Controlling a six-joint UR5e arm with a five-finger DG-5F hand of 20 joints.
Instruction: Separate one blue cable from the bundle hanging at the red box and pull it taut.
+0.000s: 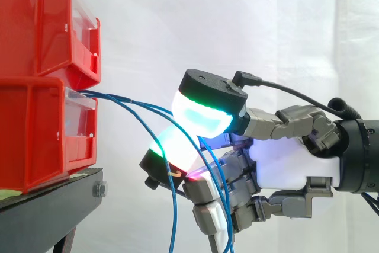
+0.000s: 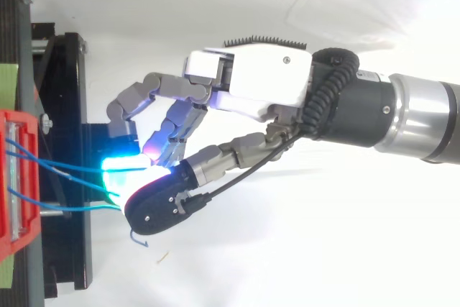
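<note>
Thin blue cables (image 1: 127, 99) come out from under the front of the upper red bin (image 1: 41, 28) and slope right and down to my hand (image 1: 290, 164). A thumb pad glowing cyan (image 1: 201, 117) and a finger pad glowing green (image 1: 172, 146) are pressed together, pinching the blue cable between them. Two strands seem to run into the pinch and fall away below it (image 1: 224, 205). Another strand passes in front of the lower pad and hangs loose (image 1: 173, 223). From above, the hand (image 2: 259, 84) reaches left toward the bin's front (image 2: 14, 177), with cable strands (image 2: 65, 170) stretched across the gap.
Two red bins are stacked on a black stand (image 1: 47, 211) at the left; the lower bin (image 1: 35, 140) sits right under the cable exit. A white curtain hangs behind. The stand's black frame (image 2: 68, 106) lies just left of the fingertips.
</note>
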